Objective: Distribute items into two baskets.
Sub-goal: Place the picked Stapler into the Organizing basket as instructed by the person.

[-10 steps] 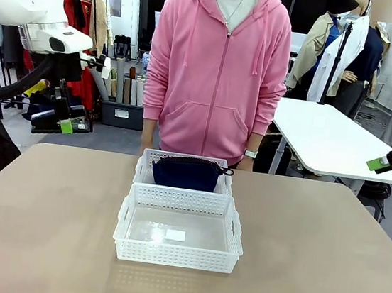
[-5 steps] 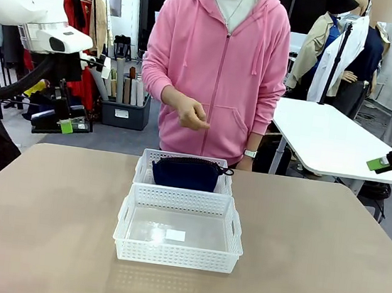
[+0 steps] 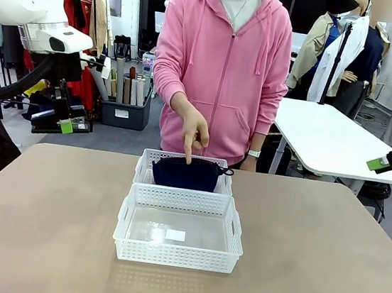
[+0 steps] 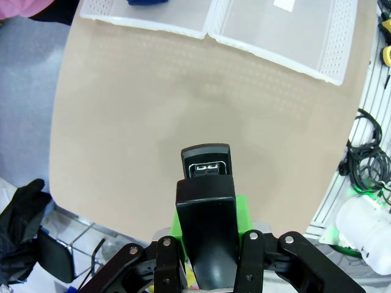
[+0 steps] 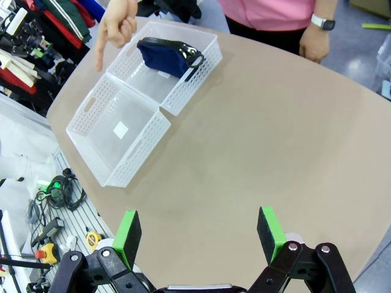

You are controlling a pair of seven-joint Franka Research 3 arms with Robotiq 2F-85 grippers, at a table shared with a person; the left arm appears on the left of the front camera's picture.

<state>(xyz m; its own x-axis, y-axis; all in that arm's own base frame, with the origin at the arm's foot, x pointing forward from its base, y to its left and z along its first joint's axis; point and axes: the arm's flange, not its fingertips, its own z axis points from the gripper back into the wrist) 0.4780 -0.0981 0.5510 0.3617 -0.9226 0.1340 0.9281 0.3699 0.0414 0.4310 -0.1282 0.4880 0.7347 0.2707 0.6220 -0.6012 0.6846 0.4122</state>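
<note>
A: How far along are we with sorting the items?

B: About halfway, I'd judge. The navy pouch (image 3: 185, 172) already lies in the far basket (image 3: 143, 169), the one nearest the person. The near basket (image 3: 175, 257) holds nothing but a small white label on its floor.

A: And the stapler?

B: The stapler (image 4: 206, 229) is clamped in the left tool (image 4: 206, 268), seen end-on in the left wrist view, its nose sticking out past the green pads. That tool hangs well above the tabletop (image 3: 43, 228), off to the robot's left side and clear of both baskets.

A: So what is left?

B: Getting the stapler into the near basket, most likely, since the pouch has taken the other. The arm has to carry it across and down first.

A: What is the person doing?

B: One hand (image 3: 195, 133) points a finger down at the far basket, right over the pouch. The fingertip looks just above it; I cannot tell whether it touches.

A: And the other arm?

B: The right tool (image 5: 198, 235) stands wide, pads well apart, holding nothing, high above the tabletop's right side.
</note>
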